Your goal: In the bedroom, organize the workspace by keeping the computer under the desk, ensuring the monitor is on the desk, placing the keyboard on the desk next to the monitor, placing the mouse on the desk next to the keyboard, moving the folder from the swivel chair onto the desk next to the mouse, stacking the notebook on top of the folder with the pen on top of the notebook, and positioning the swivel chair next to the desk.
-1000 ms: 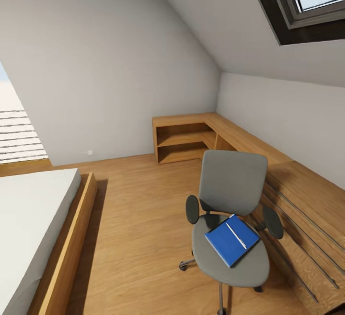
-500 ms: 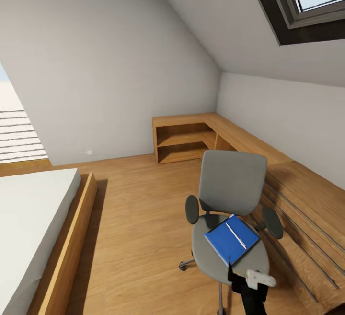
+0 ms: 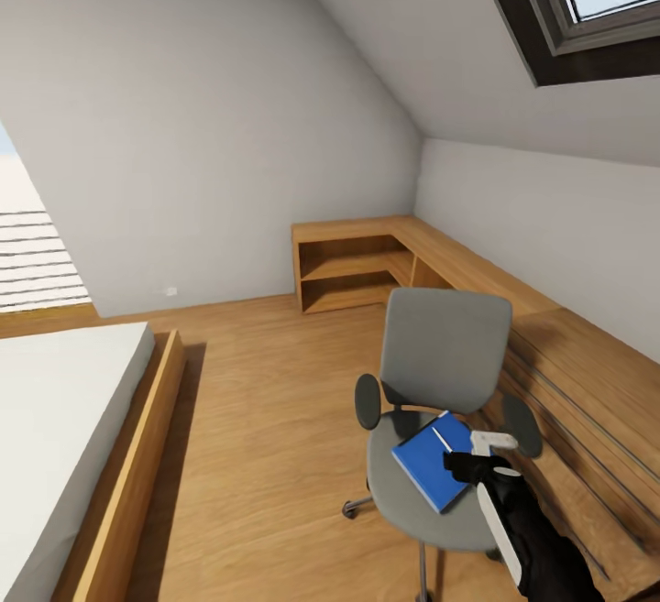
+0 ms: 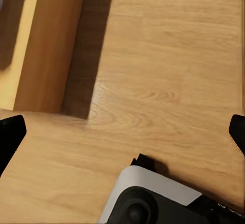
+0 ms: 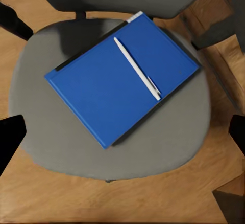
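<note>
**Folder pickup barely begun**

Blue folder [image 5: 121,81] lying flat on the swivel chair [image 3: 446,353] seat, pen [image 5: 137,68] on top of it (notebook nowhere obvious). Right gripper [image 3: 477,461] poised above the folder, jaws spread wide, empty. Left gripper [image 4: 122,137] over bare floor [image 4: 168,55], jaws wide too. Judged: nothing moved to any tabletop yet.

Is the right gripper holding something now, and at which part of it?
Nothing is held. The right gripper is open above the folder and pen on the swivel chair.
</note>
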